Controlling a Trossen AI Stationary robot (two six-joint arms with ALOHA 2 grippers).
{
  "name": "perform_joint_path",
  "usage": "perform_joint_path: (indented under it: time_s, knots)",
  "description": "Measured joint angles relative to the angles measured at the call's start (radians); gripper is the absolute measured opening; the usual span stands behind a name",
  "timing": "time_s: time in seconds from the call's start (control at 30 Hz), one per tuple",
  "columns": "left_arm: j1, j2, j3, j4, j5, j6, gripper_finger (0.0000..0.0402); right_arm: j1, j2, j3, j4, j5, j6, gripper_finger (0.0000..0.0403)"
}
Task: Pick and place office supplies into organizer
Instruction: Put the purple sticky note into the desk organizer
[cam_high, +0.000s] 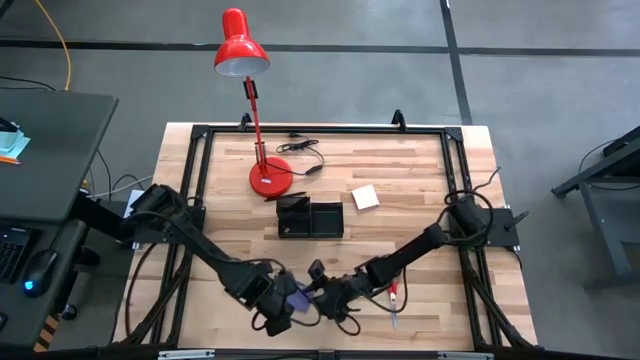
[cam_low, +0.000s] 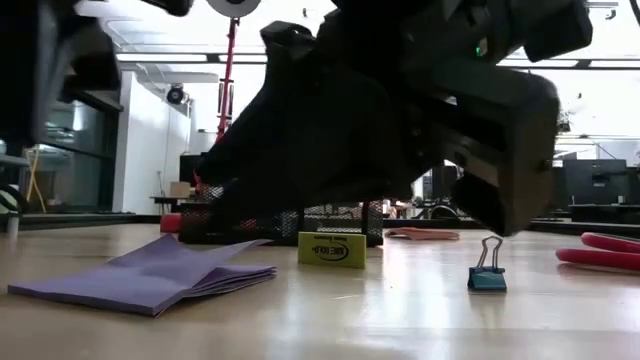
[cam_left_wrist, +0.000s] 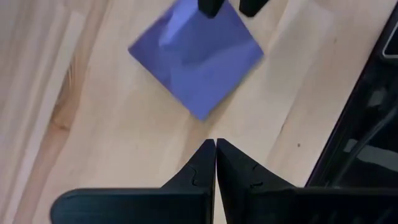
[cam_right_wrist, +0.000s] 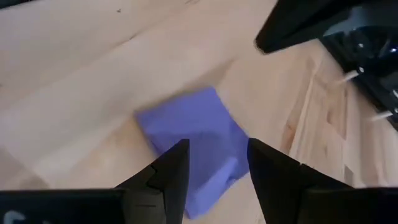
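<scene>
Both claws meet over the purple note pad (cam_high: 296, 297) at the near edge of the pale wooden desk (cam_high: 400, 180).

The left claw (cam_left_wrist: 216, 149) is pressed closed and empty; the right claw (cam_right_wrist: 217, 152), parted, straddles the pad's curled sheets. Beyond stand a binder clip (cam_low: 487, 271), the black mesh organizer (cam_high: 310, 218), the yellow pad (cam_high: 365, 196) and a red lamp (cam_high: 242, 45).

Wooden table (cam_high: 400, 170) carries: black organizer (cam_high: 310, 218), red lamp (cam_high: 268, 178), yellow pad (cam_high: 365, 197), purple pad (cam_low: 150, 275), scissors (cam_high: 395, 297), binder clip (cam_low: 487, 272).
</scene>
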Motion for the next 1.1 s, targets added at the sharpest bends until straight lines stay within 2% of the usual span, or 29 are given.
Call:
perform_joint_path:
  time_s: [0.17, 0.33, 0.63, 1.1]
  knots:
    - [-0.040, 0.000, 0.000, -0.003, 0.005, -0.036, 0.0000, 0.009, 0.025, 0.041, -0.094, -0.005, 0.000, 0.0154]
    - [-0.064, -0.001, 0.000, -0.004, 0.006, -0.065, 0.0000, 0.028, 0.013, 0.046, -0.097, 0.005, -0.018, 0.0154]
    - [-0.063, -0.001, 0.000, 0.005, 0.001, -0.069, 0.0000, 0.021, 0.013, 0.046, -0.158, 0.083, -0.053, 0.0154]
    - [-0.062, -0.001, 0.000, 0.010, -0.002, -0.075, 0.0000, -0.001, 0.013, 0.045, -0.189, 0.081, -0.071, 0.0151]
